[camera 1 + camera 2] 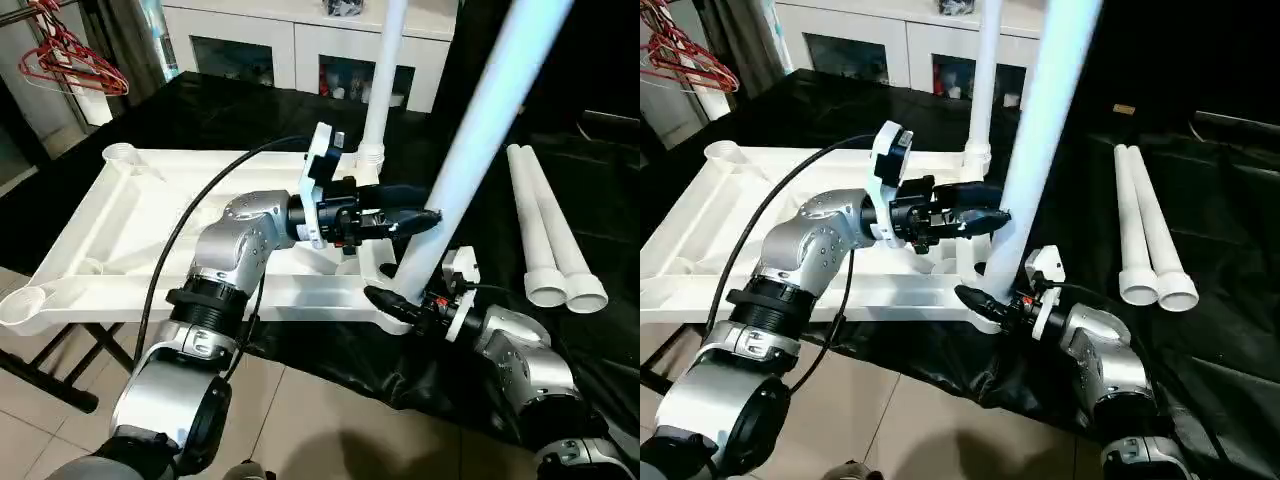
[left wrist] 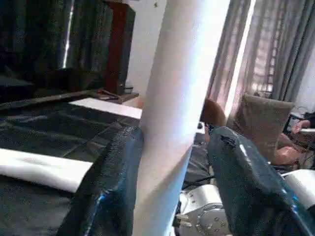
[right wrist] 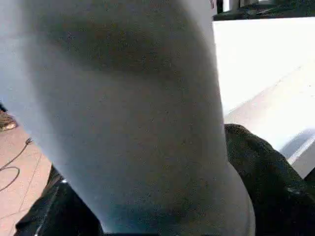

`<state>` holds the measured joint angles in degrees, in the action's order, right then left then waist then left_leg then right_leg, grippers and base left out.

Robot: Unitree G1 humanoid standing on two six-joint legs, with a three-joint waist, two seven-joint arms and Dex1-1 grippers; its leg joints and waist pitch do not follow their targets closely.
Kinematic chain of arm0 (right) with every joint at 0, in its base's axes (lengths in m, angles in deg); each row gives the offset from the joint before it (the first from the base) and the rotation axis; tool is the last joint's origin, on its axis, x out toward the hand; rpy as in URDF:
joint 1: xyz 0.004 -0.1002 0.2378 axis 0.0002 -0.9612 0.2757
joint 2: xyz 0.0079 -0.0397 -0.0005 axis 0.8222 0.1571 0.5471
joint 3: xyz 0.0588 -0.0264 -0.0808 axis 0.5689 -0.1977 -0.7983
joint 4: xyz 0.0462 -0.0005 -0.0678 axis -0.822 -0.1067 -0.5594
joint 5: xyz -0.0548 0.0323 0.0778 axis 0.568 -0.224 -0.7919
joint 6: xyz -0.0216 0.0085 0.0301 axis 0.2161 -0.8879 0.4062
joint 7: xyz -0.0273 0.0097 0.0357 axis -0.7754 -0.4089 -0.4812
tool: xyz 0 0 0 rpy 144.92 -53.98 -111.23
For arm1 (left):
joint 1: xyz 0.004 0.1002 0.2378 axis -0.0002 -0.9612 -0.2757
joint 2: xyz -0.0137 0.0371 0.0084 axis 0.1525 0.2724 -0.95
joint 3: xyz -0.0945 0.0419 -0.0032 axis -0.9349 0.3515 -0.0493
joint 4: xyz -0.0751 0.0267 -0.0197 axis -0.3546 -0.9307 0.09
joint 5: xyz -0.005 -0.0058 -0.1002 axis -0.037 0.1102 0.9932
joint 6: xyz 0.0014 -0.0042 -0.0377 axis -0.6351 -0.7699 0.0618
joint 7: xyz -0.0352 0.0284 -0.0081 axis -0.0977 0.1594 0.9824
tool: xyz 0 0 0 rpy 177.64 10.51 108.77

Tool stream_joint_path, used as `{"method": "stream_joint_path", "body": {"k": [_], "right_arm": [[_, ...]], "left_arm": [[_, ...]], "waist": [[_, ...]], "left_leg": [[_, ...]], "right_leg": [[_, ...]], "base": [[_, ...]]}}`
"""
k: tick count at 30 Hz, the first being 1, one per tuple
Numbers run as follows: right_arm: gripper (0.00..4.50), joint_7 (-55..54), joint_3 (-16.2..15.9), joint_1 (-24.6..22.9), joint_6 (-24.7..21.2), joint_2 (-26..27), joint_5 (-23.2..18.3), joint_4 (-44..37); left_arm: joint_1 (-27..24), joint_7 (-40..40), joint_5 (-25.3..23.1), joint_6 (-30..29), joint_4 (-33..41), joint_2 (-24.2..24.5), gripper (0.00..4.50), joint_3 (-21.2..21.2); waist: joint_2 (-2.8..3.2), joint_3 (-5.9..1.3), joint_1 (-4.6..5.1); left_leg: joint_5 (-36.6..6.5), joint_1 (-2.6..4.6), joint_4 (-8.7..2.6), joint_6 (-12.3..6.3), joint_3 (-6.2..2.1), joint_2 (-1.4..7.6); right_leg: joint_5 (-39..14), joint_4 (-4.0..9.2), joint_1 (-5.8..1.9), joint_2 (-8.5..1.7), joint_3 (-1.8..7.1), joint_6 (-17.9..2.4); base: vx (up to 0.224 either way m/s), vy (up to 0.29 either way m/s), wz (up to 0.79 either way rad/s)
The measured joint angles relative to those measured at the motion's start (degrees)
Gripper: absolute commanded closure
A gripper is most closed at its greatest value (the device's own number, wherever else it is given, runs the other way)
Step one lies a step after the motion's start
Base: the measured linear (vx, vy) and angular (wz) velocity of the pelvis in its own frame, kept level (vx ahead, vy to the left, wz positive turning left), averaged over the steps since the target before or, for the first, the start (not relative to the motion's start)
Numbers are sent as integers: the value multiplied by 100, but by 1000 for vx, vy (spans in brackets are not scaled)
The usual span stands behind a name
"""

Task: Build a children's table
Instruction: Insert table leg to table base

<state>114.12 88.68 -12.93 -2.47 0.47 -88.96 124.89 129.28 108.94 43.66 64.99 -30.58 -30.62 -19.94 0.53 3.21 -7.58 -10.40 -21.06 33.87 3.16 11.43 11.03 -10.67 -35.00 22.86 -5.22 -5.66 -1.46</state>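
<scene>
Left eye view: tube leg [image 1: 470,130] is leaning, long axis tilted toward the robot's right, foot at the table top's [image 1: 120,215] near corner socket. Right gripper [image 1: 385,300] is clamped at its base; left gripper [image 1: 425,218], jaws apart, is straddling it higher.

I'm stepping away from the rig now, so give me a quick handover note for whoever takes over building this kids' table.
Left gripper: fingers on either side of the tilted leg, partway up.
Right gripper: shut on that leg's lower end, at the near-right corner socket.
Table top: lying upside down, ribs showing.
Done: one leg standing upright in the far-right socket.
Left: seat the tilted leg, which is not yet upright, then fit the two spare legs lying on the black sheet to the right.
</scene>
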Motion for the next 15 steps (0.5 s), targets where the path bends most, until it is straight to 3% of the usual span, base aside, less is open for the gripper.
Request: {"method": "stream_joint_path", "body": {"k": [4,13,15], "right_arm": [[156,41,-18,30,-28,-30,-2,26],[157,43,-79,66,-45,-37,8,26],[157,45,-97,72,-45,-38,9,26]], "left_arm": [[-49,-122,-145,220,139,-58,136,164],[-54,-905,-471,841,-86,-504,136,261],[-54,-889,-443,816,-86,-496,171,247]], "waist": [[0,0,4],[0,0,37],[0,0,49]], "left_leg": [[0,-1,1,-1,0,-1],[0,-1,0,0,0,-1],[0,-1,-1,-1,-1,0]], "right_leg": [[0,4,-1,0,1,0],[-1,3,0,0,1,2],[-3,3,0,1,0,5]], "base": [[0,0,0],[0,0,0],[0,0,0]]}}
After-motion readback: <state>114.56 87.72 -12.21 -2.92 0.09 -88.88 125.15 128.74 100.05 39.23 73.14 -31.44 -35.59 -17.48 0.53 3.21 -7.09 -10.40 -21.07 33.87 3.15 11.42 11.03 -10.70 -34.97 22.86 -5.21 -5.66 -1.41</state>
